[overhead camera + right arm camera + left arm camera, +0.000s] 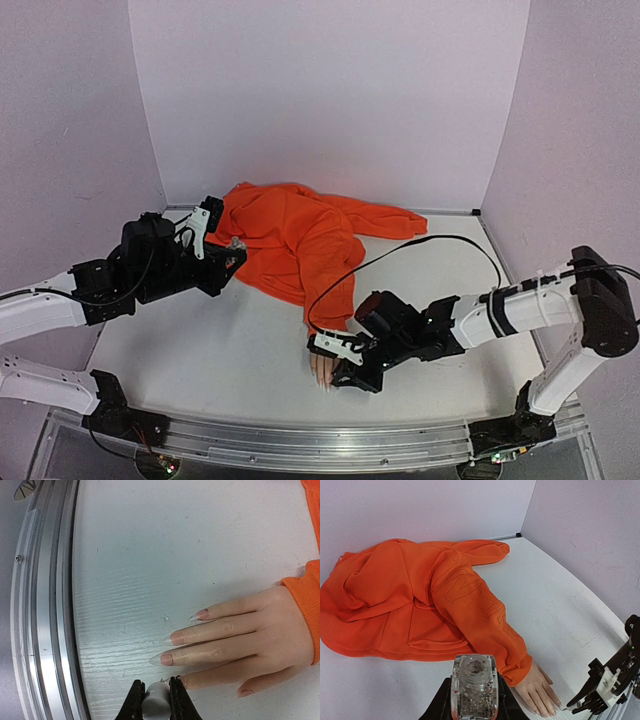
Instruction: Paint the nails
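The mannequin hand [320, 368] lies palm down near the table's front edge, its wrist in an orange sleeve [330, 295]. In the right wrist view its long, pale, glossy nails [171, 638] point left. My right gripper [157, 690] is shut on a white cap [157, 703] and sits just in front of the nail of the finger next to the thumb; that nail is partly hidden. My left gripper [474, 692] is shut on a small clear bottle [474, 682] with glitter inside and no cap. It holds the bottle above the table at the left [236, 244], well away from the hand.
The orange hoodie [290, 235] lies spread across the back middle of the white table [200, 350]. A black cable [420, 242] arcs over the table behind my right arm. A metal rail [45, 605] runs along the near edge. Pale walls enclose the table.
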